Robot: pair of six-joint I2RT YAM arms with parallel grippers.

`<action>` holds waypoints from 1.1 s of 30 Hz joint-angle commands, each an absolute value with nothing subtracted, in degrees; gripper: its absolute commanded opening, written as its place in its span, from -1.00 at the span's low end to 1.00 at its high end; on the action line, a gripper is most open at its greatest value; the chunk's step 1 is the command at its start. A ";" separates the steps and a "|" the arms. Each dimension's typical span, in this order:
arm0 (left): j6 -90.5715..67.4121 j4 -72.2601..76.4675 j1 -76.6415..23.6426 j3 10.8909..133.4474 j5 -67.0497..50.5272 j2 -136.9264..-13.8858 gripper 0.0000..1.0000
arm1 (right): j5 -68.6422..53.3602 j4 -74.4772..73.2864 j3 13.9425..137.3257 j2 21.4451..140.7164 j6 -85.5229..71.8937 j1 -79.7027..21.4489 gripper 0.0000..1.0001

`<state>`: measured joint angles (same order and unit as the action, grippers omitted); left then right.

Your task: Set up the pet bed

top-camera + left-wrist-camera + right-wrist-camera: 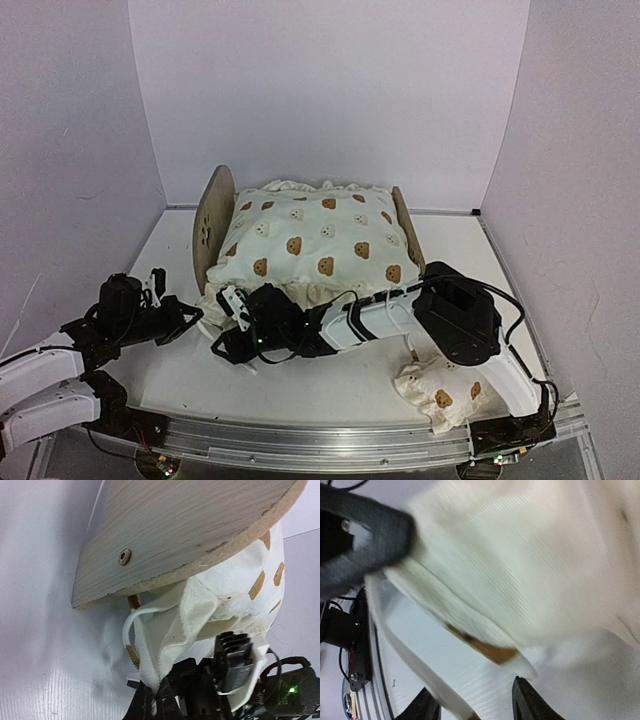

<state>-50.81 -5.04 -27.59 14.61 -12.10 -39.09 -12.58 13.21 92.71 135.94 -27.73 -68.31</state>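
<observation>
Finds the pet bed (300,215) toward the back edge of the worktop (300,395), roughly midway between its left and right edges, with rounded headboard (213,225) toward the left edge and low footboard (403,222) toward the right. Notes a cream bear-print cushion (320,245) lying over the frame and covering the base, one ruffled corner hanging off below the headboard's near end.

Places the left end effector (188,320) low over the worktop, just in front of and to the left of that near headboard end. Confirms from the left wrist view a tight pinch (152,705) on the tip of the hanging cushion corner, headboard underside close above, a tie cord (127,627) looping beside the pinched fabric.

Places the right end effector (228,325) across from the right side at the same near-left corner of the bed, just beside the left one. Reads its fingers in the right wrist view as moderately parted (475,707), gripping nothing, cushion fabric close above, a loose tie strip (405,655) running past one finger.

Records a small bear-print pillow (440,395) near the front right corner, well apart from the bed.
</observation>
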 commanded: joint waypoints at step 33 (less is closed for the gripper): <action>-47.85 -14.90 -27.69 16.99 -9.39 -32.26 -1.00 | -19.81 32.69 89.50 133.18 -30.51 -68.69 -0.12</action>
<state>-48.88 -14.20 -27.59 14.63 -10.26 -31.90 -20.51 28.18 86.24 135.20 -27.53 -68.77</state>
